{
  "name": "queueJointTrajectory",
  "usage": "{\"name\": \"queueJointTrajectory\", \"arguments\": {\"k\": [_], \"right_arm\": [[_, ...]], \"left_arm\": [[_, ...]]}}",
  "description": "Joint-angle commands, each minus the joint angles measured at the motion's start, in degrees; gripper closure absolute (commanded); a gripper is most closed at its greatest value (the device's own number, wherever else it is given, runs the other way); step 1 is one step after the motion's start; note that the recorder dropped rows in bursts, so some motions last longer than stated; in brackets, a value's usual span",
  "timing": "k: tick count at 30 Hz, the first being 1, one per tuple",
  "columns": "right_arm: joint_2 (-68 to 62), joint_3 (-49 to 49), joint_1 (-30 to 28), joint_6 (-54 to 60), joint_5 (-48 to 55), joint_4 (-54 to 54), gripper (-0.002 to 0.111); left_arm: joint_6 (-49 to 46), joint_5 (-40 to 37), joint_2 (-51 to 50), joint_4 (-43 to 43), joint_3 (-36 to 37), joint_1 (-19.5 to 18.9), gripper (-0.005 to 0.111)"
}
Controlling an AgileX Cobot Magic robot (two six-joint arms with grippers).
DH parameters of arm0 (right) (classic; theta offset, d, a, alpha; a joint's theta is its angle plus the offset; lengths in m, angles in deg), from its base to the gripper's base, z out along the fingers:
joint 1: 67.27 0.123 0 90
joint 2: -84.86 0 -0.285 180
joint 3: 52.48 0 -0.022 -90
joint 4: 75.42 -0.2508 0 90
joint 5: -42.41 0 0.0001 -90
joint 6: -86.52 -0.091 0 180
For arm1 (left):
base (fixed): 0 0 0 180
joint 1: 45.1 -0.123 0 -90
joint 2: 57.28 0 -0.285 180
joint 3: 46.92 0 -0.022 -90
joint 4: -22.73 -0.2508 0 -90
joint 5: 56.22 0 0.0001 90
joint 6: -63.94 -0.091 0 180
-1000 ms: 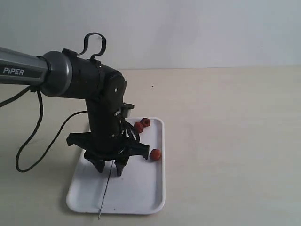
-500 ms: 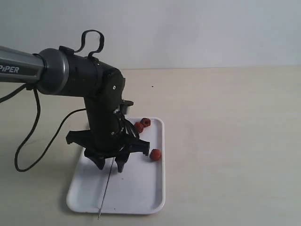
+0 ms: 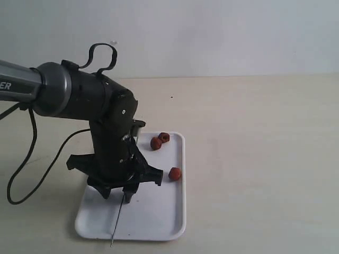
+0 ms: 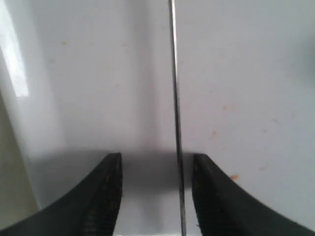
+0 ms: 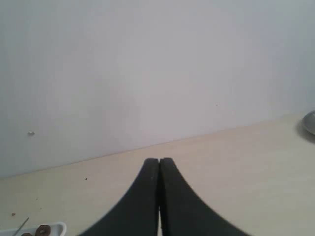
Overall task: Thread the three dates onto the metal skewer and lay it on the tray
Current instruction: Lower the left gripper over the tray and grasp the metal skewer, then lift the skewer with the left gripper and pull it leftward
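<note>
Grey arm (image 3: 47,87), white lettering (image 3: 5,86); blk wrist (image 3: 114,124) w/ cable loop (image 3: 100,53); blk left claw (image 3: 116,194).

My exterior cam sits a bit above the table (image 3: 254,132), mid-range, facing the back wall (image 3: 212,32). The left wrist cam stares straight down, super close, at the tray (image 4: 246,73) and skewer (image 4: 174,98), and the exterior sees both too. My right wrist cam looks low across the table toward the back wall, barely catching the tray's corner.
</note>
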Motion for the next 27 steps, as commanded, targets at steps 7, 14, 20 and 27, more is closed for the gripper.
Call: {"name": "queueJointTrajectory", "arguments": {"k": [7,14,20,27], "right_arm": [[0.37,0.3,-0.4,0.17,-0.41,0.04,0.108],[0.37,0.3,-0.4,0.17,-0.41,0.04,0.108],[0.37,0.3,-0.4,0.17,-0.41,0.04,0.108],[0.37,0.3,-0.4,0.28,-0.41,0.04,0.108]], "left_arm": [[0.46,2.41,0.52,-0.08,1.36,0.15,0.061],[0.46,2.41,0.52,0.31,1.36,0.15,0.085],[0.46,2.41,0.67,0.12,1.36,0.15,0.101],[-0.03,2.62,4.04,-0.92,1.36,0.15,0.107]]}}
